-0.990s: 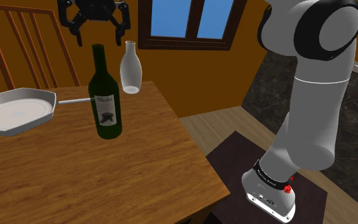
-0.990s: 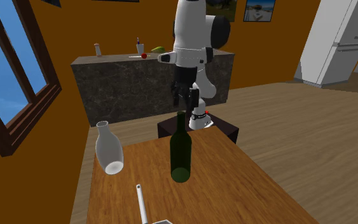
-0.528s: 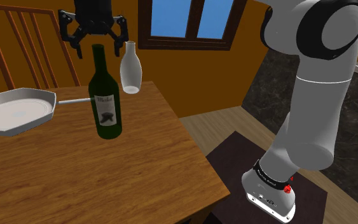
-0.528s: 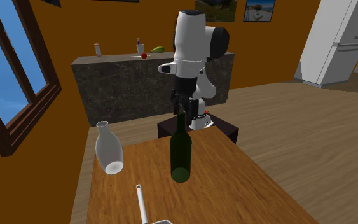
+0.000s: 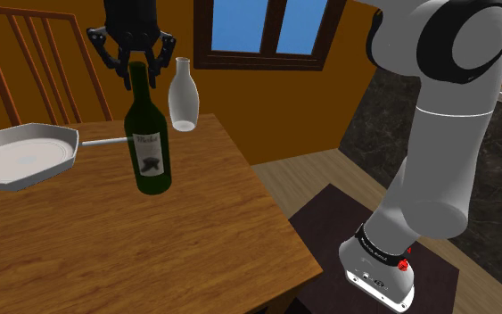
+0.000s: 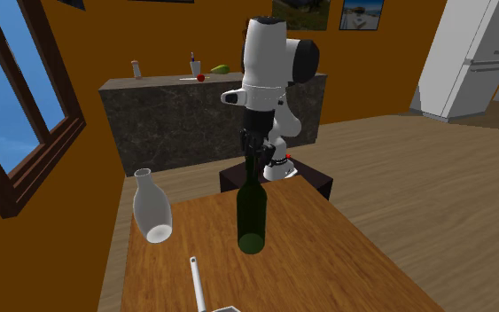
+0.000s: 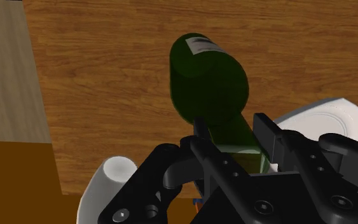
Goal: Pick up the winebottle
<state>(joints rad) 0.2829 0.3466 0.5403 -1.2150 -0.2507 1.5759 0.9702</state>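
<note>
Beneath orange-brown walls and a wood-framed window [image 5: 267, 31] showing blue sky, plank flooring [image 6: 416, 204] ran past a dark, speckled stone counter [image 6: 167, 120]. From its dark box stand [image 5: 325, 218] the white Franka arm [image 5: 440, 134], smooth and rounded with dark joints, reached over a wooden table [image 5: 195, 241] with clear grain. A slatted wooden chair [image 5: 26, 62] stood at the table's far edge, at the shoulder view's upper left. On the tabletop lay a white pan [image 5: 21, 159] with an angular rim, its thin straight handle pointing toward the wine bottle [image 5: 151, 152]. That bottle, glossy dark green glass with a pale label bearing a dark figure, stood upright near the table's middle. Near it on the window side, and apart from it, stood a plain white vase [image 5: 183, 100] with a narrow neck and rounded belly. The black gripper [image 5: 138, 75] hung straight over the bottle's top, its fingers pinching the neck from either side, as the wrist view showed.
</note>
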